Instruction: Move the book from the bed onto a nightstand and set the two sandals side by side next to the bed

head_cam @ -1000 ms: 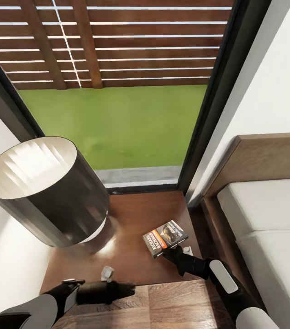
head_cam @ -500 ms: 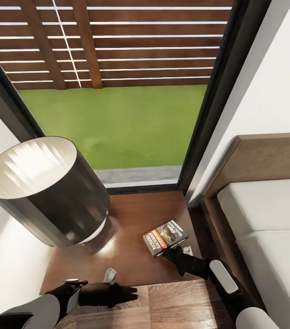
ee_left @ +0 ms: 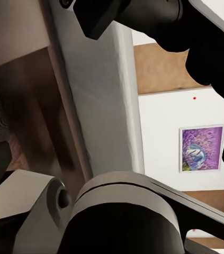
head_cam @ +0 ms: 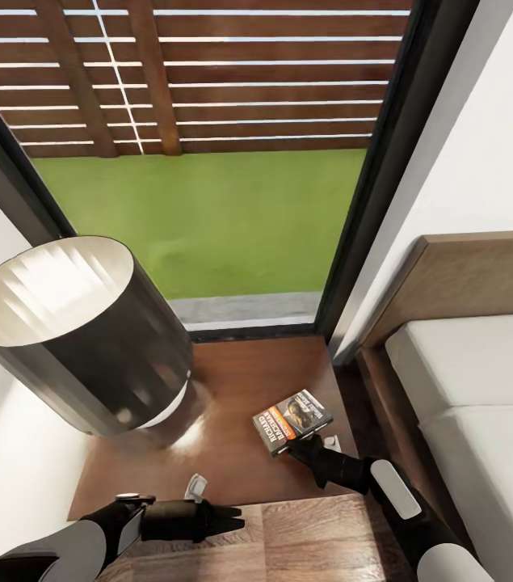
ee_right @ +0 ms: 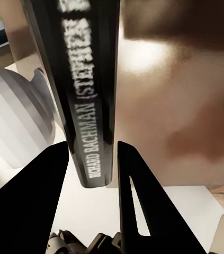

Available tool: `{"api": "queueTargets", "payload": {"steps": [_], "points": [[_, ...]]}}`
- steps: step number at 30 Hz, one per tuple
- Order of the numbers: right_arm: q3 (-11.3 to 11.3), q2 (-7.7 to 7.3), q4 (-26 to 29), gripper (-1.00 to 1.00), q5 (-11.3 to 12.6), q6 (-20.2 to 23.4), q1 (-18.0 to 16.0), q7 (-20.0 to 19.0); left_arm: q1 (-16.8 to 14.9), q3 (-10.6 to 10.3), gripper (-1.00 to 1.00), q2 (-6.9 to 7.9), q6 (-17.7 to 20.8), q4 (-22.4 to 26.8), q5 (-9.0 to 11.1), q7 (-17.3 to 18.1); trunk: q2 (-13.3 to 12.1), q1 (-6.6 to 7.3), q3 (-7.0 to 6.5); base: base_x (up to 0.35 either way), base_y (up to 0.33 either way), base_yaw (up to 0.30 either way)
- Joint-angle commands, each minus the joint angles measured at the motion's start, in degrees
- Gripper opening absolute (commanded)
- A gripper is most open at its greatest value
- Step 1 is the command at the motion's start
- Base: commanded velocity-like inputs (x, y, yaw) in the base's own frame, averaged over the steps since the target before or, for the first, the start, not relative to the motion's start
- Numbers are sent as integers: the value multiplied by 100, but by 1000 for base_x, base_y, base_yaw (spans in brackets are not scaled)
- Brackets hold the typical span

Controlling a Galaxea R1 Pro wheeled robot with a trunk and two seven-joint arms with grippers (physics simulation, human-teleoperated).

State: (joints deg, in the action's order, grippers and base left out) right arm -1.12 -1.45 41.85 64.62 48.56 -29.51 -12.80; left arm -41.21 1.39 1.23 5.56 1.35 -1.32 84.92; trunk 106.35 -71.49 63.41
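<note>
Where right claw (head_cam: 303, 442) grips, book (head_cam: 292, 419) over nightstand (head_cam: 240, 388).

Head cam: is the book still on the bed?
No, the book is over the nightstand beside the lamp, at the right gripper, not on the bed.

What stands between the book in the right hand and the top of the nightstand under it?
Nothing visible does. The right hand holds the book over bare wood of the nightstand. The lamp stands on the far side of the top, apart from the book.
</note>
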Motion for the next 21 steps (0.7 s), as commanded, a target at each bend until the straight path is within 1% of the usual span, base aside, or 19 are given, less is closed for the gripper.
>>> {"api": "queueTargets", "payload": {"steps": [1, 6, 8, 10, 12, 13, 15, 18, 21], "points": [[-11, -5, -1, -100, -29, 5, -2, -38, -1, 11, 100, 0, 59, 4, -15, 19, 1, 1, 3, 0, 0, 0], [-11, -5, -4, -100, -29, 5, -2, -38, -1, 19, 100, 6, 67, 14, -12, 30, 1, 1, 3, 0, 0, 0], [-11, -5, -5, -100, -29, 5, -2, -37, -1, 25, 100, 13, 85, 177, -10, 38, 1, 1, 3, 0, 0, 0], [-11, -5, -8, -100, -29, 5, -2, -38, -1, 27, 100, 16, 99, 452, -9, 40, 1, 1, 3, 0, 0, 0], [-11, -5, -9, -100, -29, 5, -2, -36, -1, 34, 100, 28, 275, 768, -9, 46, 1, 1, 3, 0, 0, 0], [-11, -5, -10, -100, -29, 5, -2, -34, -1, 35, 100, 39, 495, 964, -9, 48, 1, 1, 3, 0, 0, 0], [-11, -5, -10, -100, -29, 5, -2, -37, -1, 36, 100, 44, 727, 1258, -9, 50, 1, 1, 3, 0, 0, 0], [-11, -5, -10, -100, -29, 5, -2, -38, -1, 40, 100, 50, 869, 1611, -15, 50, 1, 1, 3, 0, 0, 0], [-11, -5, -10, -100, -29, 5, -2, -38, -1, 44, 100, 62, 919, 1731, -12, 50, 1, 1, 3, 0, 0, 0]]}}
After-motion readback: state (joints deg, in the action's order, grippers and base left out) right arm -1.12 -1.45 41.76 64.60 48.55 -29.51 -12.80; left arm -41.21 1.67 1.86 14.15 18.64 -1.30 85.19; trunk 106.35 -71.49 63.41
